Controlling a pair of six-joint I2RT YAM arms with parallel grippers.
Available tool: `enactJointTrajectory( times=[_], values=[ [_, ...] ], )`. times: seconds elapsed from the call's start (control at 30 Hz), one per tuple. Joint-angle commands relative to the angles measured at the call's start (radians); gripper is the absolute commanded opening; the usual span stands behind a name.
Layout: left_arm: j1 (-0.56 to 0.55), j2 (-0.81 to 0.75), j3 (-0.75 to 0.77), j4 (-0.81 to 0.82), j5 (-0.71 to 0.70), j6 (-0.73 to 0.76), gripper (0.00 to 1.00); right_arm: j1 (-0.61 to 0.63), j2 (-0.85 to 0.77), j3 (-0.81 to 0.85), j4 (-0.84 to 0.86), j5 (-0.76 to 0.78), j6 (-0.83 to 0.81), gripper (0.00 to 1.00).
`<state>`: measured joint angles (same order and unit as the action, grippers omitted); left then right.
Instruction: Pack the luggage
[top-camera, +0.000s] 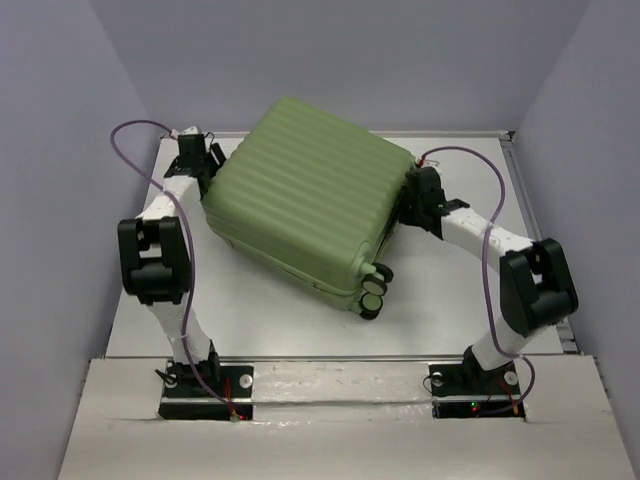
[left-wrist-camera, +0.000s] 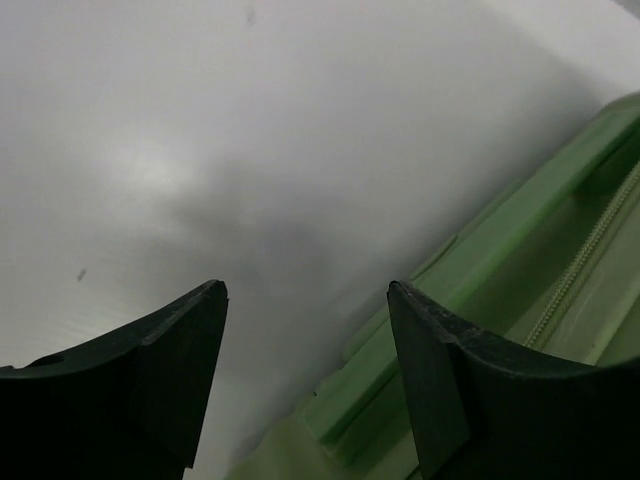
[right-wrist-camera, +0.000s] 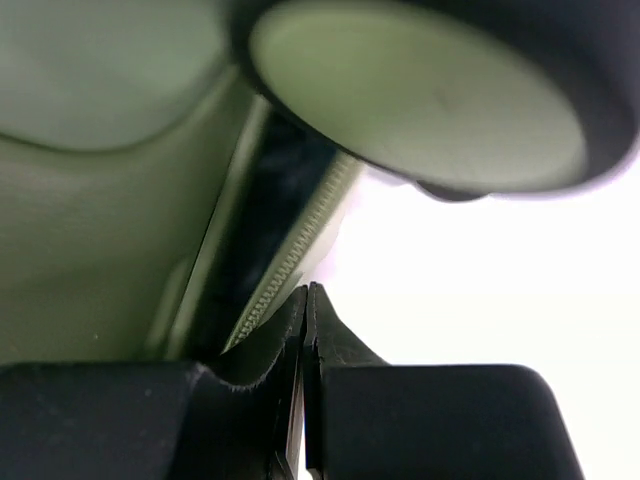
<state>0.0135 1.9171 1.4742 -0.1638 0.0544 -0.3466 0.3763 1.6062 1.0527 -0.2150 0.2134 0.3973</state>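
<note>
The luggage (top-camera: 310, 195) is a large light-green ribbed suitcase lying flat and skewed on the white table, its lid down. Black wheels (top-camera: 372, 290) show at its near corner. My left gripper (top-camera: 205, 165) is at the suitcase's left corner. In the left wrist view it (left-wrist-camera: 305, 290) is open and empty, with the green rim and zipper (left-wrist-camera: 520, 230) beside the right finger. My right gripper (top-camera: 412, 200) is at the suitcase's right side. In the right wrist view it (right-wrist-camera: 306, 290) is shut, its tips next to the zipper teeth (right-wrist-camera: 300, 245) and below a wheel (right-wrist-camera: 420, 100); nothing shows between the fingers.
The white table (top-camera: 450, 310) is walled by grey panels at the left, back and right. Purple cables loop over both arms. The arm bases stand at the near edge.
</note>
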Motion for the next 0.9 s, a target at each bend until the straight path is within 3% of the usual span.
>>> enactJointTrajectory(
  times=[0.0,0.07,0.1,0.17,0.27,0.3,0.37,0.43,0.53,0.6,0.7,0.87],
  values=[
    [-0.098,-0.33,-0.345,-0.013,0.153,-0.021,0.77,0.067,0.176,0.299,0.327,-0.405,0.034,0.07],
    [-0.118,-0.491,-0.521,0.024,0.176,-0.047,0.77,0.067,0.251,0.472,0.283,-0.529,0.052,0.08],
    [-0.125,-0.545,-0.567,0.024,0.176,-0.048,0.77,0.067,0.295,0.474,0.282,-0.573,0.06,0.08],
    [-0.162,-0.697,-0.693,0.038,0.182,-0.089,0.77,0.067,0.444,0.697,0.212,-0.689,0.097,0.15],
    [-0.219,-0.812,-0.782,0.038,0.183,-0.152,0.77,0.067,0.645,1.022,0.108,-0.831,0.152,0.5],
    [-0.268,-0.876,-0.796,0.037,0.176,-0.169,0.77,0.055,0.687,1.099,0.056,-0.853,0.17,0.67],
    [-0.311,-0.93,-0.828,0.035,0.154,-0.224,0.77,0.044,0.748,1.249,0.029,-0.868,0.21,0.78],
    [-0.354,-1.009,-0.844,0.024,0.109,-0.247,0.77,0.017,0.744,1.282,0.017,-0.859,0.227,0.88],
    [-0.36,-1.076,-0.801,-0.037,0.009,-0.221,0.78,-0.019,0.666,1.258,-0.004,-0.829,0.209,0.95],
    [-0.359,-1.077,-0.683,-0.097,-0.13,-0.151,0.8,-0.051,0.578,1.192,-0.017,-0.783,0.166,0.96],
    [-0.356,-1.044,-0.502,-0.129,-0.232,-0.111,0.84,-0.073,0.459,1.1,-0.052,-0.695,0.083,0.95],
    [-0.356,-1.066,-0.329,-0.1,-0.274,-0.117,0.85,-0.094,0.287,0.966,-0.078,-0.562,-0.049,0.94]
  ],
)
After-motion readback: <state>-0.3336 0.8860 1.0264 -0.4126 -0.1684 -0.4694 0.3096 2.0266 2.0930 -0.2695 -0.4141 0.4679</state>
